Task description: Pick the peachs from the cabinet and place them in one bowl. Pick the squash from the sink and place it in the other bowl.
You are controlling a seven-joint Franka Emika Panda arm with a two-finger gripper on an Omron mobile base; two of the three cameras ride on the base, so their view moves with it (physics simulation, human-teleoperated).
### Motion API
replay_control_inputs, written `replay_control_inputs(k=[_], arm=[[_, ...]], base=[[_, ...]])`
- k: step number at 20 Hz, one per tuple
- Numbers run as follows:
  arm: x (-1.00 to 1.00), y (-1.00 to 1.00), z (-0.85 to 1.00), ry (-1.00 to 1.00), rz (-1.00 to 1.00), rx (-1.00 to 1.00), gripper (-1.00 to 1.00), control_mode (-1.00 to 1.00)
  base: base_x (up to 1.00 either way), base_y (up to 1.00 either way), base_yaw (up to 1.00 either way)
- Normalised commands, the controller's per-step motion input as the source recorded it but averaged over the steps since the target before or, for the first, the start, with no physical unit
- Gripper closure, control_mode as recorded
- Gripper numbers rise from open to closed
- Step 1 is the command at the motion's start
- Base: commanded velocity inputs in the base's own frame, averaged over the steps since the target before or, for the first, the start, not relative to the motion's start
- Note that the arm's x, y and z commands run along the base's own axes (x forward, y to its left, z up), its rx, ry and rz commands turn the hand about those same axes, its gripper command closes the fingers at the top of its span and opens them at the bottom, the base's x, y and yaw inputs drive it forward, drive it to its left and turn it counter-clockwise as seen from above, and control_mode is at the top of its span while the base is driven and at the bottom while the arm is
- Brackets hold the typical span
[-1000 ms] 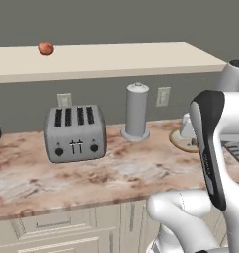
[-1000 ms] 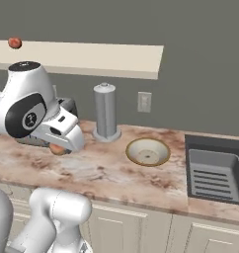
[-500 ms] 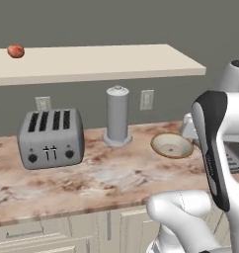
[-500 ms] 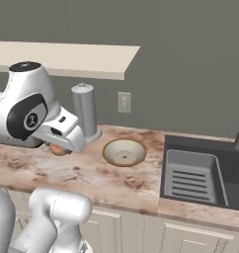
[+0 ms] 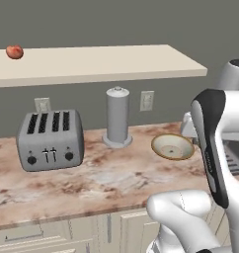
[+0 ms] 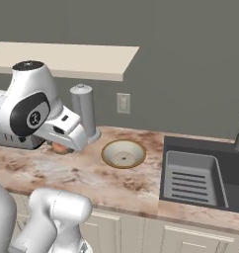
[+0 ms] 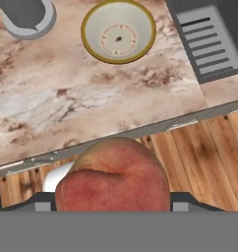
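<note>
I'm carrying one peach (image 7: 112, 177) clamped in my gripper (image 7: 112, 204), held over the counter's (image 7: 67, 98) front edge, short of the bowl (image 7: 118, 30). The second peach (image 5: 14, 51) waits on the cabinet (image 5: 101, 62). Next I must reach forward until the fruit is above the bowl, lower, then let go
</note>
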Motion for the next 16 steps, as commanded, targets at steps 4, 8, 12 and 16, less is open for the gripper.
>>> replay_control_inputs(k=[4,8,12,16], arm=[[0.01,-0.07,-0.14,0.00,0.00,0.05,1.00,-1.00],[0.06,-0.38,-0.56,-0.02,0.00,0.14,1.00,-1.00],[0.19,-0.69,-0.51,0.02,0.07,0.22,1.00,-1.00],[0.27,-0.29,-0.05,0.12,0.00,0.08,1.00,-1.00]], base=[[0.00,0.00,0.00],[0.00,0.00,0.00],[0.00,0.00,0.00],[0.00,0.00,0.00]])
